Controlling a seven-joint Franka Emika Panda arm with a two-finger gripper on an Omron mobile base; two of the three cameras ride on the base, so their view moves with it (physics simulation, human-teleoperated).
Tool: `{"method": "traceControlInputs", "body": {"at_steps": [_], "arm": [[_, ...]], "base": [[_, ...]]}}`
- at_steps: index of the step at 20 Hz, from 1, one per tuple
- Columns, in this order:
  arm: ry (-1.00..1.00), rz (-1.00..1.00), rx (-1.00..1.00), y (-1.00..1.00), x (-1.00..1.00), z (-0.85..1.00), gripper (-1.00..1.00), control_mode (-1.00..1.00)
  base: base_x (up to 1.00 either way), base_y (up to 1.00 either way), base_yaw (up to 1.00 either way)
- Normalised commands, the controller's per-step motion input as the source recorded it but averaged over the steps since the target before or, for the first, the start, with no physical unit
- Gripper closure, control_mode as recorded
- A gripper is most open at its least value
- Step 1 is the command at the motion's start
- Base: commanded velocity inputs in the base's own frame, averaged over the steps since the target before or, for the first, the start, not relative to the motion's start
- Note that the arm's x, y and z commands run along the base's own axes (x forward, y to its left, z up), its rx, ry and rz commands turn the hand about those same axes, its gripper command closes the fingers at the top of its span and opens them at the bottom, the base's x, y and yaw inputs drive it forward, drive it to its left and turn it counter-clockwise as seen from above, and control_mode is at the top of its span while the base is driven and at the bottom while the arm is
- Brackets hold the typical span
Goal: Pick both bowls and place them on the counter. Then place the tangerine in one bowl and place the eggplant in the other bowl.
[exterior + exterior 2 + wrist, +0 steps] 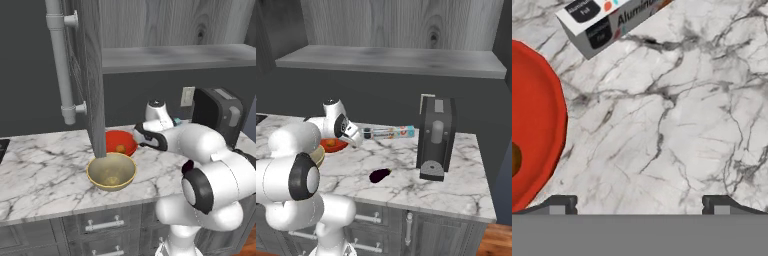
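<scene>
- Both bowls sat on the counter [45, 165]: the tan bowl [111, 172] at the front, the red bowl [120, 142] just behind it with the tangerine [120, 148] inside.
- The eggplant [379, 175] lay alone on the marble, well apart from both bowls, to the left of a dark appliance [435, 139].
- The pincer [640, 205] stood wide open and empty over bare marble beside the red bowl's rim.
- The eggplant looked light, firm and glossy, so likely slippery; I'd take it across its narrow middle, square to its length.
- 1 job seemed left: eggplant into the tan bowl.
- A cabinet door [92, 75] cut across part of the red bowl in the left view.
- The robot's own arm hid most of both bowls in the right view.
- A foil box [388, 132] lay behind; its label was only partly readable.
</scene>
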Motion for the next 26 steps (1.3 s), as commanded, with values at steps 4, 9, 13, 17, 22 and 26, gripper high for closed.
{"method": "traceControlInputs", "body": {"at_steps": [4,9,13,17,22,26], "arm": [[0.00,-0.02,0.00,-0.54,-0.24,0.00,-1.00,-1.00],[0.01,-0.01,0.00,-0.57,-0.23,0.00,-1.00,-1.00],[0.03,-0.03,0.02,-0.60,-0.31,-0.01,-1.00,-1.00],[0.01,-0.03,0.06,-0.57,-0.40,-0.19,-1.00,-1.00],[0.03,-0.02,0.04,-0.36,-0.31,-0.26,-1.00,-1.00],[0.10,0.00,0.00,-0.08,-0.02,-0.24,-1.00,-1.00]], "base": [[0.00,0.00,0.00],[0.00,0.00,0.00],[0.00,0.00,0.00],[0.00,0.00,0.00],[0.00,0.00,0.00],[0.00,0.00,0.00]]}}
